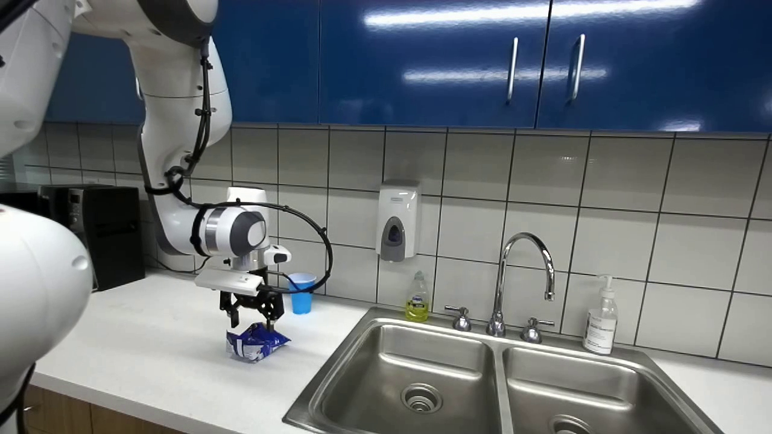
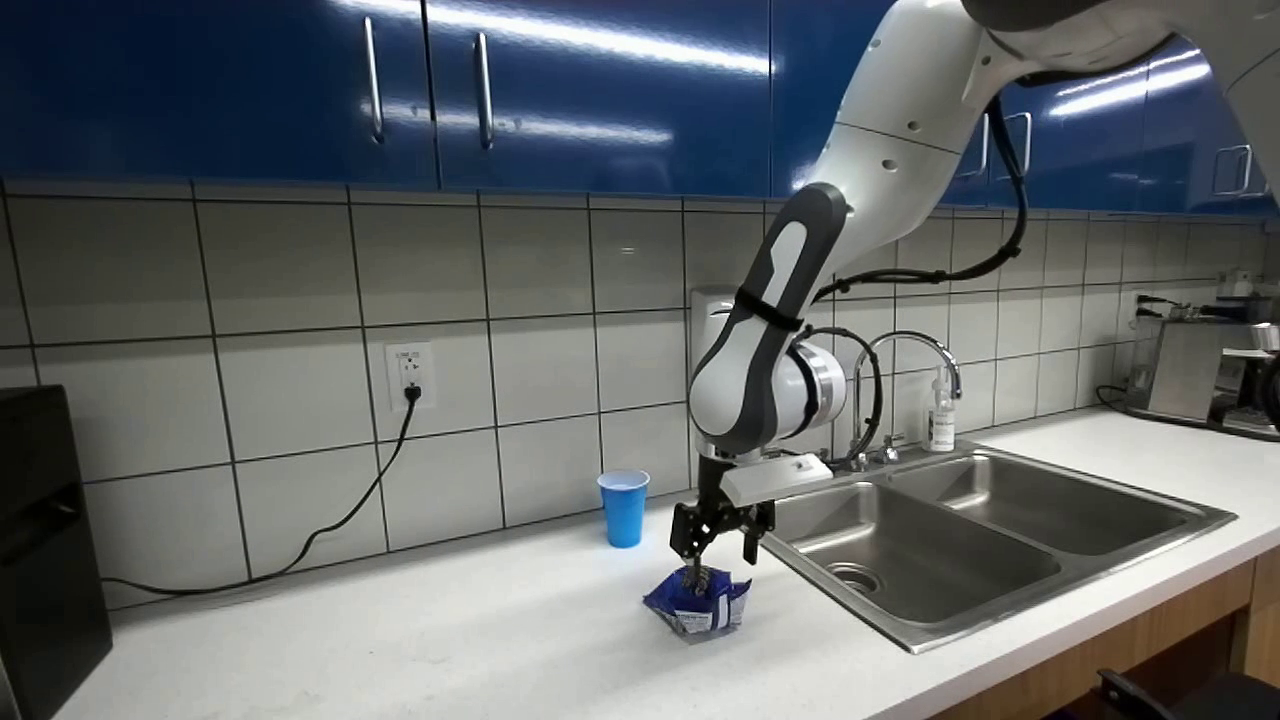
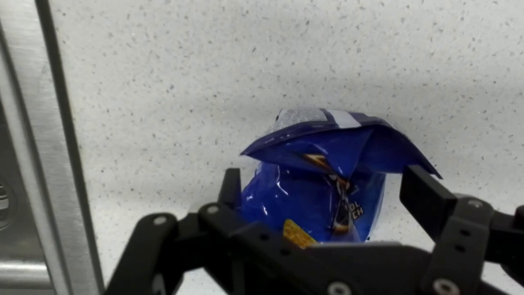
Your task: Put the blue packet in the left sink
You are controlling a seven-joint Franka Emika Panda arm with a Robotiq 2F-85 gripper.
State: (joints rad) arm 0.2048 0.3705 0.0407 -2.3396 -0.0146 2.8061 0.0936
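Observation:
The blue packet (image 1: 256, 343) lies crumpled on the white counter, left of the sink; it also shows in an exterior view (image 2: 700, 605) and the wrist view (image 3: 303, 196). My gripper (image 1: 253, 319) points down right over it, also in an exterior view (image 2: 722, 562). In the wrist view the gripper (image 3: 325, 184) has its fingers wide apart, one on each side of the packet; whether they touch it I cannot tell. The left sink (image 1: 434, 345) is the steel basin nearest the packet, also in an exterior view (image 2: 900, 545).
A light-blue cup (image 1: 302, 298) stands behind the packet near the wall. A soap bottle (image 1: 417, 301), faucet (image 1: 500, 283) and pump bottle (image 1: 601, 328) line the sink's back edge. The right basin (image 1: 567, 367) lies beyond a divider. A black appliance (image 1: 108, 235) stands far left.

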